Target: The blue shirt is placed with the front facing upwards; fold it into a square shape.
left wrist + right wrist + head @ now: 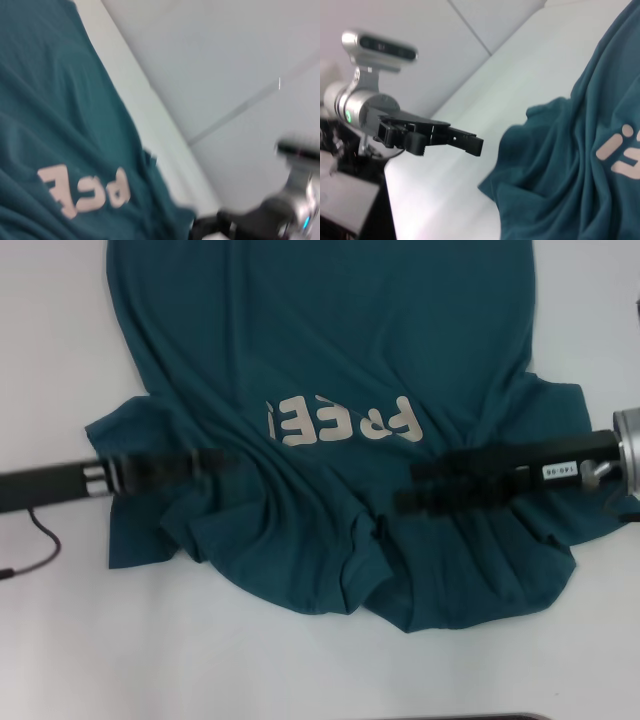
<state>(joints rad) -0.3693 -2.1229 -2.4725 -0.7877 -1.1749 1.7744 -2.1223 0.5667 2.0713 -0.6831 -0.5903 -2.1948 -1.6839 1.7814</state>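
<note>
head view looks steeply down; wrist views low, oblique, sharing blue shirt (330,360) lettering.

matt soft cloth blue shirt (330,350), smooth white table (60,640)

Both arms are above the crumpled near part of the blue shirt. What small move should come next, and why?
Probably lower the left gripper and right gripper onto the bunched near edge of the blue shirt and pinch it. The collar end lies wrinkled and folded over itself below the letters, so no square shape exists yet, and neither gripper holds cloth.
</note>
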